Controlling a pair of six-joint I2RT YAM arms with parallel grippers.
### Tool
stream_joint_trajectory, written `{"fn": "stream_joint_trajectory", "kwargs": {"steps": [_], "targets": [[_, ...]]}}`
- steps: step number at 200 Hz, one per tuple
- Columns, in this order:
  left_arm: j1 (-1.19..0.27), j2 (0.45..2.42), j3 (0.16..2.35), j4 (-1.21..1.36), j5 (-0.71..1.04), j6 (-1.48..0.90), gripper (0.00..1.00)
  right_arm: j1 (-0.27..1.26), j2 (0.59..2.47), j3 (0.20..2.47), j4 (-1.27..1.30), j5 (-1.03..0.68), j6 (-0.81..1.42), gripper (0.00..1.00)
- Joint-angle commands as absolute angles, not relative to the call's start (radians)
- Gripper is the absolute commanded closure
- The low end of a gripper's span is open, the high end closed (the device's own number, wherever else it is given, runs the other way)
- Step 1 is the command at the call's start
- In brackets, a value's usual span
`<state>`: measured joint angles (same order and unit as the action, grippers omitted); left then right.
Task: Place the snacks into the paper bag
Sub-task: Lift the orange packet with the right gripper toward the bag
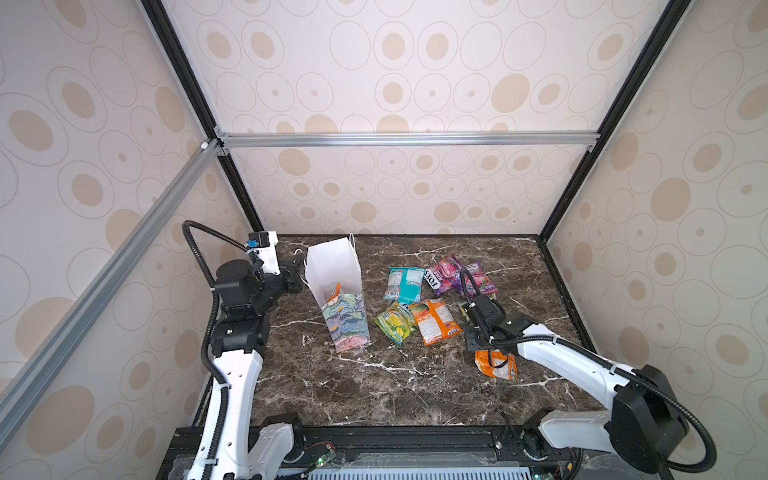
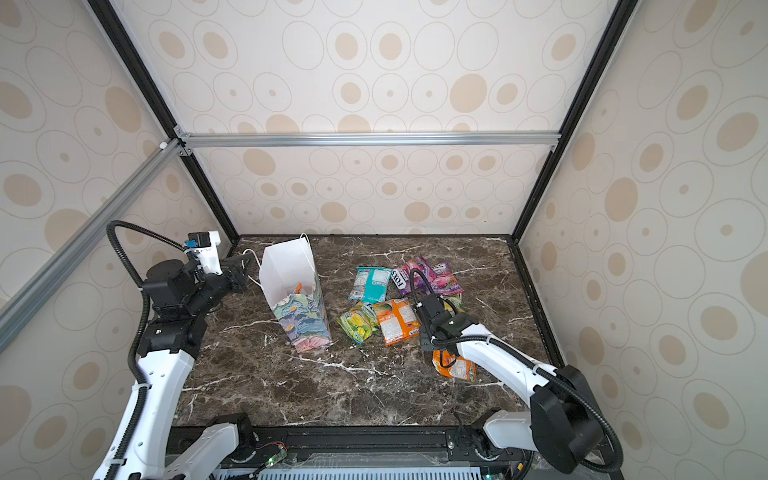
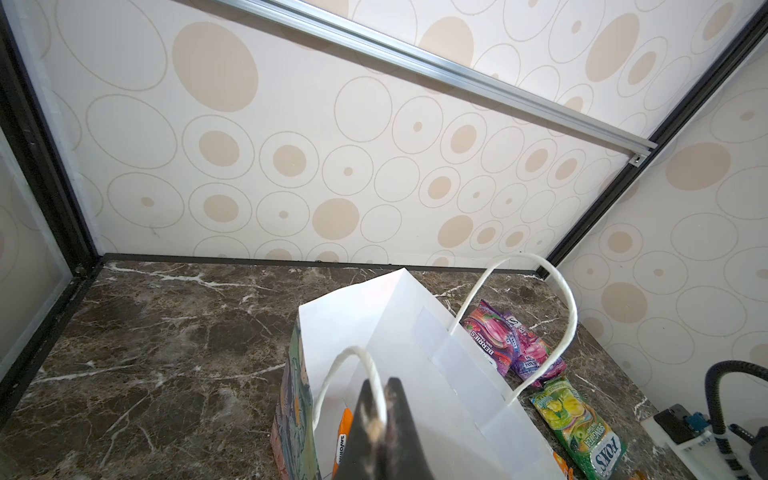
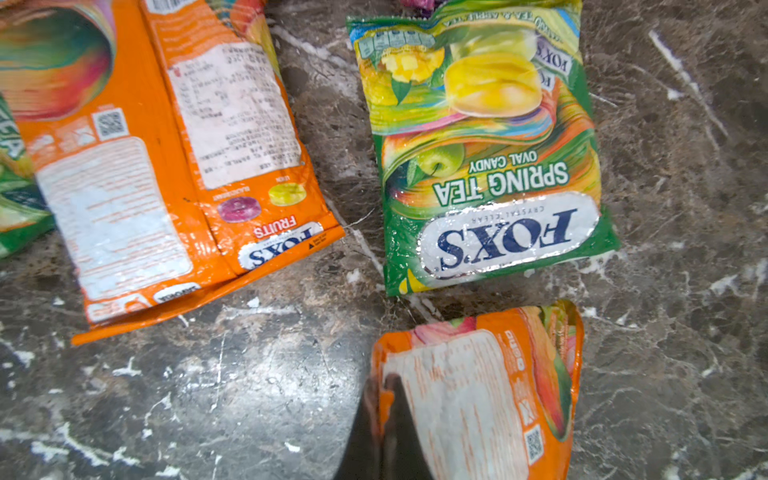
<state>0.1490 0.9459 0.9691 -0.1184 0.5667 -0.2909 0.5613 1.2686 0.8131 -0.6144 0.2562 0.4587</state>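
The paper bag [image 1: 332,270] [image 2: 286,270] stands open at the back left of the marble table, with an orange packet [image 1: 335,293] [image 3: 344,430] inside. My left gripper [image 1: 300,270] [image 3: 380,399] is shut on the bag's near white cord handle [image 3: 332,374]. Several snacks lie to the right of the bag: teal [image 1: 404,284], purple [image 1: 446,272], green-yellow [image 1: 395,322] [image 4: 486,158] and orange [image 1: 436,320] [image 4: 166,166]. My right gripper [image 1: 482,347] [image 4: 384,386] is shut on the edge of another orange packet [image 1: 496,365] [image 4: 490,395] at the front right.
Patterned walls with black corner posts [image 1: 552,224] close in the table on three sides, and the bag stands near the back left corner. A black rail [image 1: 395,436] runs along the front edge. The right arm's white forearm [image 1: 582,361] reaches over the table's right side.
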Motion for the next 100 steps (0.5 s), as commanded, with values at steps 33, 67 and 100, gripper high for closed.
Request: {"fn": "stream_joint_trajectory", "kwargs": {"steps": [33, 67, 100], "targets": [[0.155, 0.928, 0.974, -0.094, 0.574, -0.281, 1.00, 0.558, 1.165, 0.832, -0.611, 0.126, 0.397, 1.00], [0.155, 0.931, 0.974, -0.094, 0.579, -0.283, 1.00, 0.557, 1.134, 0.894, -0.685, 0.094, 0.368, 1.00], [0.156, 0.923, 0.973, -0.095, 0.571, -0.278, 1.00, 0.557, 1.063, 0.905, -0.667, 0.084, 0.344, 1.00]]}}
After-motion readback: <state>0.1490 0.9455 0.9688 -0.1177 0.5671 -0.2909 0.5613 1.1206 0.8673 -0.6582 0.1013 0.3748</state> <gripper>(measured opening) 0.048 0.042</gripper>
